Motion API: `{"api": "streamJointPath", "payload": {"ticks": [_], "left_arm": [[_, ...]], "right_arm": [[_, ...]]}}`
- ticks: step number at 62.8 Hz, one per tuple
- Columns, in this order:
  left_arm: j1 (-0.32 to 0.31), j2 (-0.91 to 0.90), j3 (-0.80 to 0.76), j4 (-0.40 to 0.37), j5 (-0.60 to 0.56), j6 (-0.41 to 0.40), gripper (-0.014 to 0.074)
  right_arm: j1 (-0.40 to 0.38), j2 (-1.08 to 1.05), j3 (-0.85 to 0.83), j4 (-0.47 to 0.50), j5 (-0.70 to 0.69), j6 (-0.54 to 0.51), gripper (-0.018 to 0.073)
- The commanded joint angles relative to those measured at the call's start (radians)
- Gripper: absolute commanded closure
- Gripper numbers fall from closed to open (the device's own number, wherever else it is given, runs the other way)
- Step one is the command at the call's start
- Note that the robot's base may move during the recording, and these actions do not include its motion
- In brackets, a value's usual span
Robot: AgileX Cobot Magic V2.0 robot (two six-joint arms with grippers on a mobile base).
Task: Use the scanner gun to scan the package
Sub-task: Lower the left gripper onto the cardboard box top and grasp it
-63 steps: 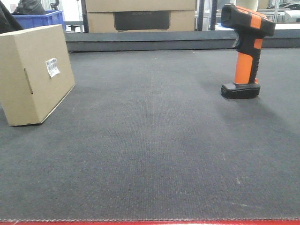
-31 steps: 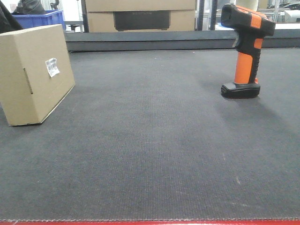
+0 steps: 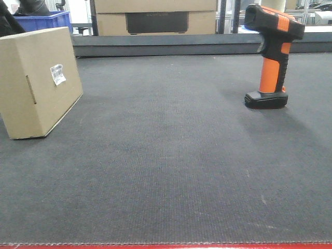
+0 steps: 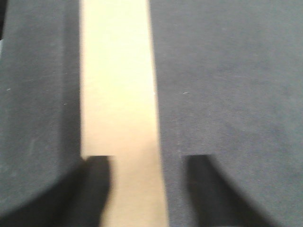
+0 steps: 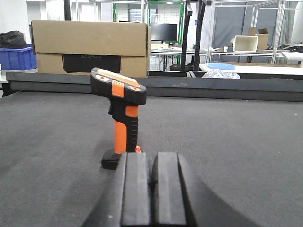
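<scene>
The left end effector (image 4: pixel 147 163) points down toward the surface, its two dark fingers (image 4: pixel 97 184) spread well apart with nothing clamped between them. The right end effector (image 5: pixel 151 161) is level and low over the surface, its fingers (image 5: pixel 136 189) pressed together on nothing.

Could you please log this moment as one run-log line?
left gripper: open above package | right gripper: shut, facing upright scanner gun | nothing grasped
</scene>
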Motion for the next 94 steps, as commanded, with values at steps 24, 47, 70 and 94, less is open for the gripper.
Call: {"api": "streamJointPath", "payload": {"ticks": [24, 47, 70, 94], "left_arm": [[-0.003, 0.082, -0.007, 0.036, -0.04, -0.11, 0.0008], [-0.003, 0.137, -0.007, 0.076, -0.04, -0.11, 0.0008], [-0.003, 0.151, -0.007, 0.119, -0.038, -0.136, 0.0008], [-0.003, 0.157, -0.007, 0.119, 0.003, -0.136, 0.0008]], "right_arm": [[0.0, -0.004, 0.0, -0.006, -0.016, 0.0, 0.0727], [0.0, -0.004, 0.0, -0.006, -0.016, 0.0, 0.0727], [0.0, -0.004, 0.0, -0.006, -0.016, 0.0, 0.0727], [0.0, -0.004, 0.0, -0.006, -0.016, 0.0, 0.0727]]}}
